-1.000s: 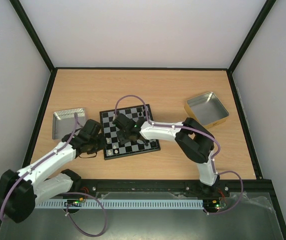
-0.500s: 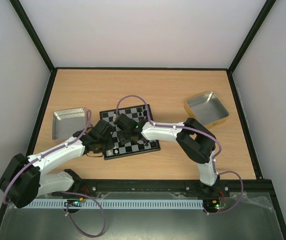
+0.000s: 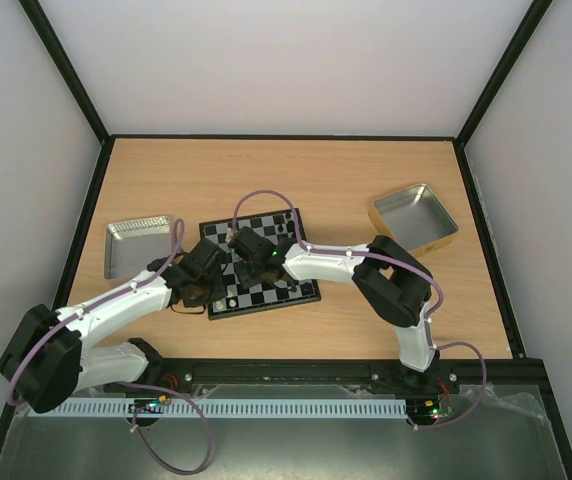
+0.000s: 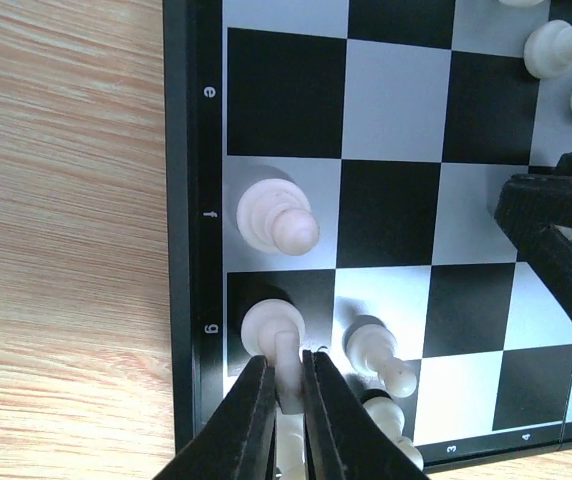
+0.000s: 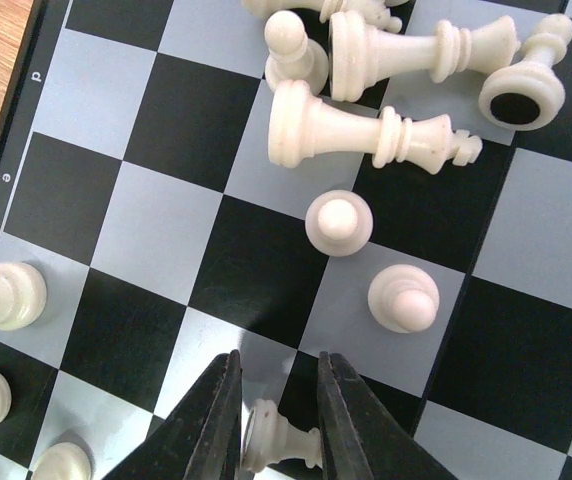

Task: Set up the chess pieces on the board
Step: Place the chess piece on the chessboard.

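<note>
The board lies at mid-table, with both arms over its left half. My left gripper is shut on the stem of a cream-white chess piece that stands on the black edge square marked g. A white pawn stands one square further along that edge, and more white men crowd the corner. My right gripper holds a small white piece crosswise between its fingers, above the board. Ahead of it stand two pawns, with larger white pieces lying on their sides.
A silver tin sits left of the board and a second, gold-sided tin to the far right. The right arm's dark fingers reach into the left wrist view. White men line the board's edge.
My left arm has swung right from beside the board to its left edge. The right gripper has barely moved.
</note>
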You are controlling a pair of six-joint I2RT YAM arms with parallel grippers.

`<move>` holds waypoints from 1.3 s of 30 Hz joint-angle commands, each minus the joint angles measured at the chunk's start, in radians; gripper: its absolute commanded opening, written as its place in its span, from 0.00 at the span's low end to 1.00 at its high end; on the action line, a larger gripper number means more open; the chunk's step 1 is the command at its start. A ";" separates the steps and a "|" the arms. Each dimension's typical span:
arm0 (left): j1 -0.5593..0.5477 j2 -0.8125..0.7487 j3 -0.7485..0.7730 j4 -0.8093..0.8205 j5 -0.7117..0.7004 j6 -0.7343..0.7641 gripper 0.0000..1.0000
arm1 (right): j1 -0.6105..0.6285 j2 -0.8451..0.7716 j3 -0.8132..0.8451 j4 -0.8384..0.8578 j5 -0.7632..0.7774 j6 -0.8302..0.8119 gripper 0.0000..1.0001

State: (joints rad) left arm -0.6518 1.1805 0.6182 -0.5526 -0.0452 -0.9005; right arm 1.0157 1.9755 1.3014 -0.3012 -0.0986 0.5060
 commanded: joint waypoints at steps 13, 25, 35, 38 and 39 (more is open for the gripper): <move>-0.004 -0.020 0.055 -0.032 -0.002 0.010 0.36 | -0.005 -0.031 -0.022 -0.026 -0.010 0.015 0.27; 0.042 -0.152 0.041 -0.039 -0.039 -0.012 0.44 | -0.004 -0.068 -0.025 -0.059 0.006 0.022 0.38; 0.093 -0.258 0.010 0.004 -0.029 -0.010 0.49 | -0.001 -0.111 -0.064 -0.123 0.047 0.073 0.43; 0.100 -0.276 0.005 0.020 -0.030 -0.007 0.51 | 0.017 -0.120 -0.075 -0.148 0.069 0.111 0.44; 0.103 -0.278 0.005 0.026 -0.028 -0.003 0.51 | 0.024 -0.125 -0.081 -0.152 0.075 0.122 0.44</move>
State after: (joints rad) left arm -0.5598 0.9245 0.6361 -0.5575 -0.0643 -0.9077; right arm 1.0187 1.8957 1.2449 -0.3889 -0.0788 0.5671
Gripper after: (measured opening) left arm 0.506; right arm 0.439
